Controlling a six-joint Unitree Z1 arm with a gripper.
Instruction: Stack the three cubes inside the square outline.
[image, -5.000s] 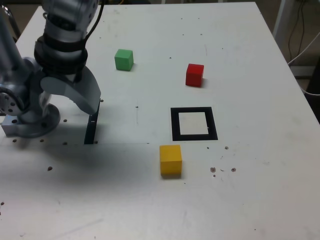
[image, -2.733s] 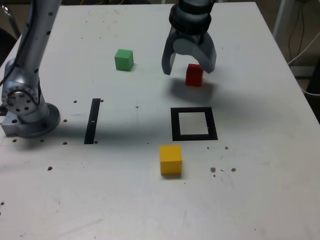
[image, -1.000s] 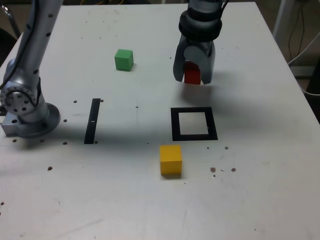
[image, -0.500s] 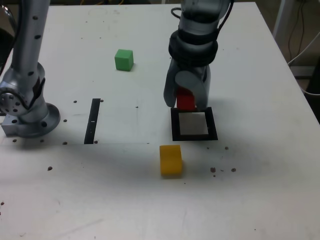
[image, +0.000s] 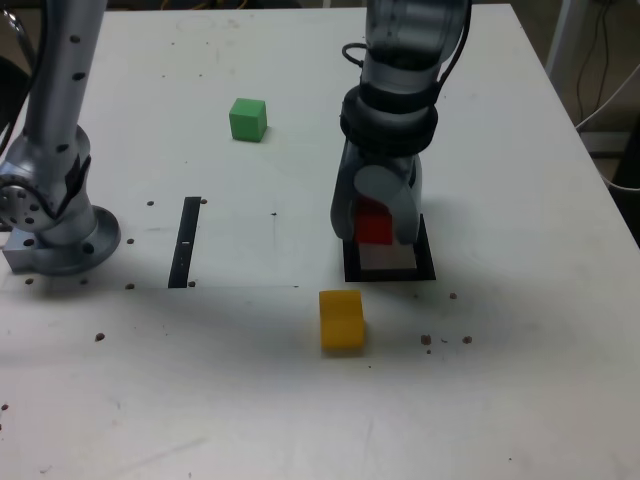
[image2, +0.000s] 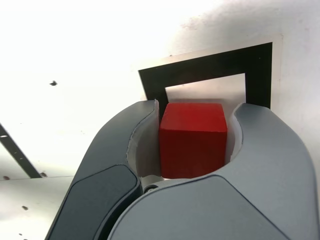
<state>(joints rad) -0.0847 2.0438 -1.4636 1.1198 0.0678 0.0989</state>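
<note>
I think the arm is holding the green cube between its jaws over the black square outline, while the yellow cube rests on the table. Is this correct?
Not quite: the held cube is red, not green. The wrist view shows the red cube clamped between the jaws over the square outline. The green cube sits apart on the table, as does the yellow cube.

Three cubes and the square outline

The red cube (image: 375, 224) (image2: 192, 138) hangs above the black square outline (image: 428, 262) (image2: 210, 66) with its white centre. The yellow cube (image: 341, 319) rests flat just near of the outline, to the exterior view's left; the green cube (image: 248, 119) sits far off, further left.
</note>
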